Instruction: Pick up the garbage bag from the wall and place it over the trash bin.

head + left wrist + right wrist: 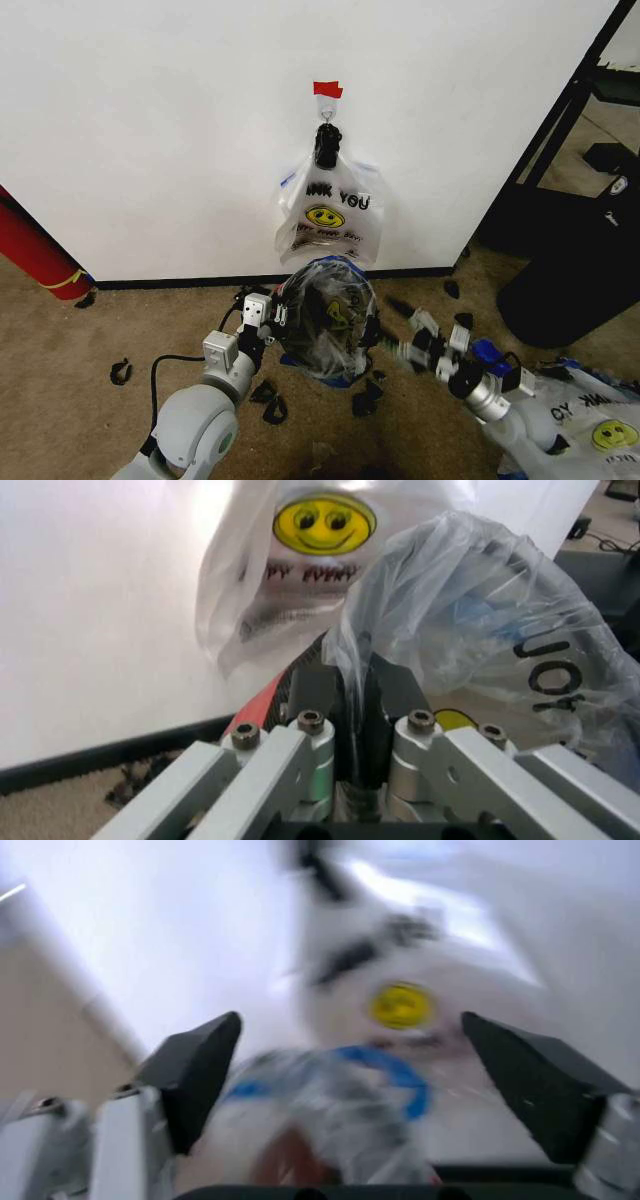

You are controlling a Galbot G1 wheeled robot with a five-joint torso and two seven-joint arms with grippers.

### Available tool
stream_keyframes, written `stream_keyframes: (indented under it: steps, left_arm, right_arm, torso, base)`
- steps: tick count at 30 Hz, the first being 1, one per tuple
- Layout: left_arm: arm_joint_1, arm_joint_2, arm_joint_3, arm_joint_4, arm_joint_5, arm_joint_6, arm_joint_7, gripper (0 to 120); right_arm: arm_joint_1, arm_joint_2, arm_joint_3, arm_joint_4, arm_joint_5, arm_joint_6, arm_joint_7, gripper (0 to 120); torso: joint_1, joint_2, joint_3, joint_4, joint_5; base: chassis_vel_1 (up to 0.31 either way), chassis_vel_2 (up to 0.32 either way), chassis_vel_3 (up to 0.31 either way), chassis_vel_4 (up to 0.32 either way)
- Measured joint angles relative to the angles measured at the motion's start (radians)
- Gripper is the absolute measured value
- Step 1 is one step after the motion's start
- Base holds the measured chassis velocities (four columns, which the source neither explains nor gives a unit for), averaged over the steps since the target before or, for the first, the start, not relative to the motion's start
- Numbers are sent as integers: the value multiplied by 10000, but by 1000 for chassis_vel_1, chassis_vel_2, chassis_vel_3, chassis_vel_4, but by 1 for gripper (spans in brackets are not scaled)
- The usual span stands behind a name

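Note:
A garbage bag (335, 290) of thin translucent plastic with blue strips lies draped over the trash bin (322, 325), whose dark inside shows through the film. My left gripper (277, 316) is at the bin's left rim, shut on a bunch of that bag (450, 615); in the left wrist view the gripper (352, 686) pinches the film. My right gripper (393, 330) hovers open at the bin's right side, a little apart from the bag (330, 1087); its gripper (350, 1031) shows widely spread fingers. Another bag (328, 215) with a yellow smiley hangs on the wall (150, 130) from a hook under red tape (327, 90).
A big black container (570, 275) stands at the right beside a dark shelf frame (560, 120). A red roll (35, 250) leans at the far left. Black scraps (365, 400) litter the carpet around the bin. One more printed bag (600, 425) lies at the lower right.

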Motion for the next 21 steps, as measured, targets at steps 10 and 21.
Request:
stream_keyframes:
  steps: [10, 21]
  left_arm:
    - [129, -11, 48, -342, 576, -260, 228, 4]
    - [226, 71, 77, -250, 1159, -953, 756, 4]
  right_arm:
    - [675, 244, 432, 919, 4077, -3018, 4567, 100]
    - [792, 395, 663, 621, 4417, -4249, 4766, 81]
  torso:
    - [0, 0, 0, 2, 3]
    - [0, 0, 0, 1, 4]
  base:
    - [0, 0, 0, 0]
    - [0, 0, 0, 0]
